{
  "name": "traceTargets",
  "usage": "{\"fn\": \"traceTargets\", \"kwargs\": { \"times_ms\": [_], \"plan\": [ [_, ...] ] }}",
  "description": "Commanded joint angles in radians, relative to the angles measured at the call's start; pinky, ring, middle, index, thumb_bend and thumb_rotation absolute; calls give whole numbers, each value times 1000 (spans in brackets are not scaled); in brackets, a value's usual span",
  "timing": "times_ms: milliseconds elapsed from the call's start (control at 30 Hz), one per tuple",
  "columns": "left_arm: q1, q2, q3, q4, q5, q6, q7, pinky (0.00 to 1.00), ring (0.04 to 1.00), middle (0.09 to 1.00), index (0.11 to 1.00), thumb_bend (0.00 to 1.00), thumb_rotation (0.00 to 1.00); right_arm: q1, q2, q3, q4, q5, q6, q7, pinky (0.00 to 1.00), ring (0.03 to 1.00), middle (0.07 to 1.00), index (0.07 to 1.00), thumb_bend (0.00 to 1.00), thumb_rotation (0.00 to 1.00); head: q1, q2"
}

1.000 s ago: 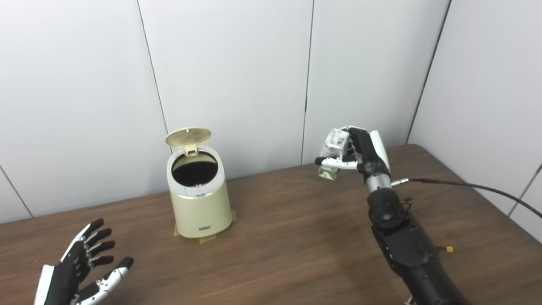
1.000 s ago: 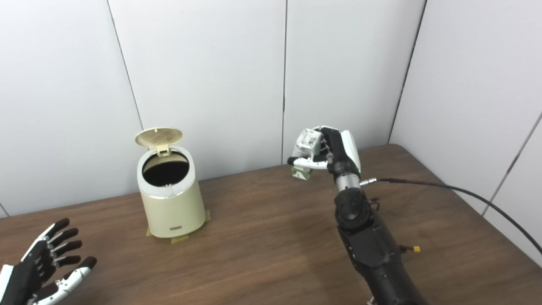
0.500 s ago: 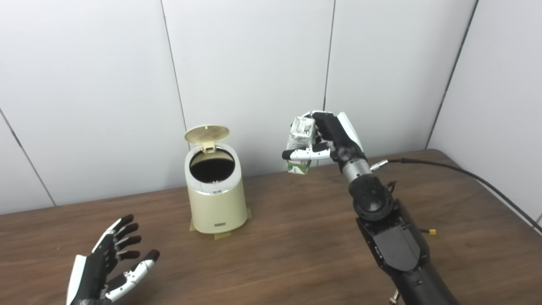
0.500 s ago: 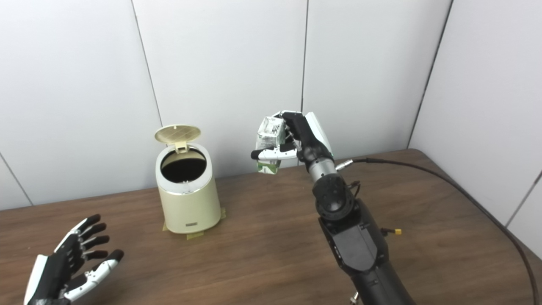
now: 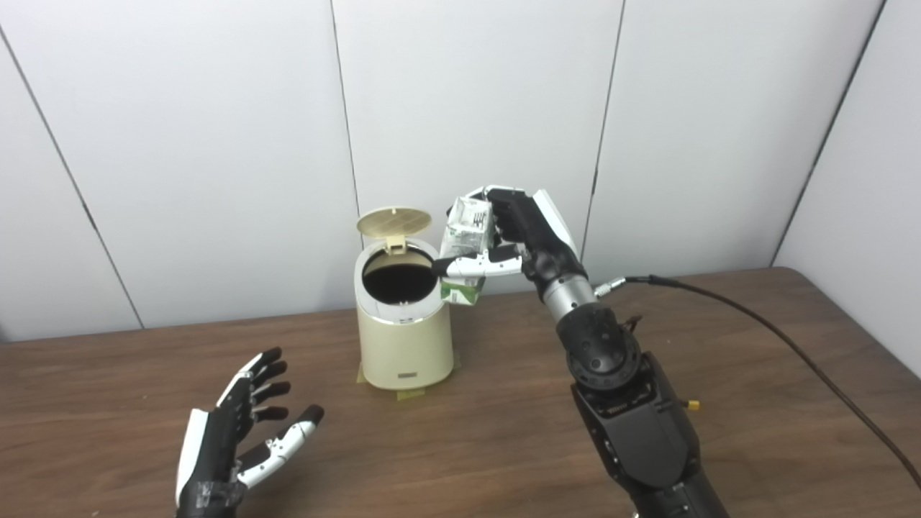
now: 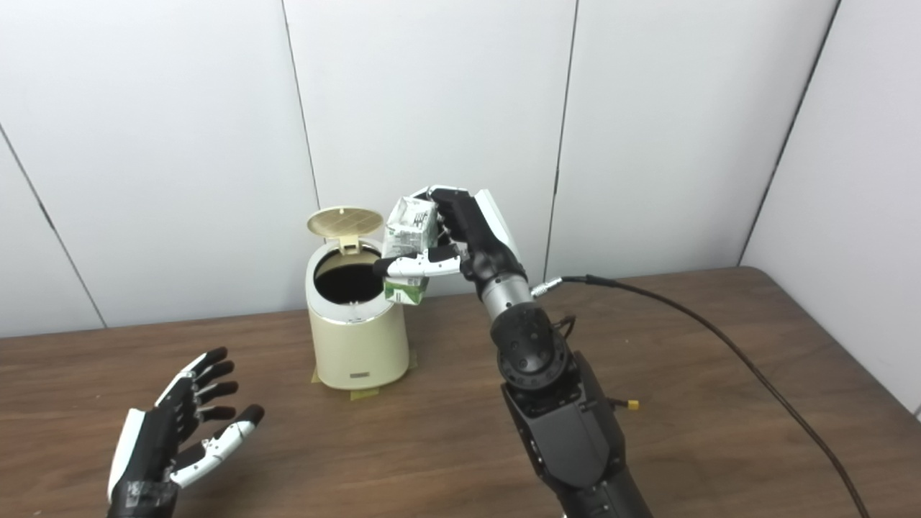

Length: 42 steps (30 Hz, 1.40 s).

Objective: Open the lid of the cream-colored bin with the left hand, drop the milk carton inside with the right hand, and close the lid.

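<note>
The cream-colored bin point(image 5: 405, 338) stands on the wooden table near the back wall, its round lid point(image 5: 393, 222) flipped up and the dark opening exposed. My right hand point(image 5: 522, 241) is shut on the white and green milk carton point(image 5: 466, 248), held in the air just right of the bin's rim, with the carton's lower corner at the rim's edge. Near the front left, low over the table, my left hand point(image 5: 237, 439) is open with fingers spread, holding nothing, well away from the bin.
A black cable point(image 5: 763, 331) runs from my right wrist across the table to the right edge. Yellow tape point(image 5: 411, 393) marks the bin's base. White wall panels point(image 5: 468, 108) stand close behind the bin.
The camera has turned, shifting the whole scene rightward in the picture. My right hand has carried the carton left, from well right of the bin to its rim. The left hand stays open.
</note>
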Motion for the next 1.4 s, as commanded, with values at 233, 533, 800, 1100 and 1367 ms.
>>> {"fn": "traceTargets", "kwargs": {
  "times_ms": [233,533,800,1100,1367],
  "plan": [
    [-42,-15,-12,7,-4,-55,21,656,768,830,867,644,194,-45,58,11,8,12,-84,-20,303,344,440,531,521,0,30,5],
    [-37,-41,-17,-4,14,-37,42,662,788,851,859,655,204,-85,78,35,54,-14,-89,-26,303,342,437,532,521,0,50,12],
    [-36,-57,-17,-11,15,-32,47,670,792,843,858,662,206,-113,83,36,117,-5,-122,-33,299,341,441,530,522,0,71,17],
    [-31,-64,-20,-23,-1,-19,41,682,788,843,859,665,205,-163,74,42,225,-21,-207,-58,296,337,438,532,521,0,82,25],
    [-24,-64,-30,-38,-11,-6,33,689,794,843,861,661,208,-205,55,53,346,-41,-363,-90,290,329,431,533,520,0,91,32]
  ]
}}
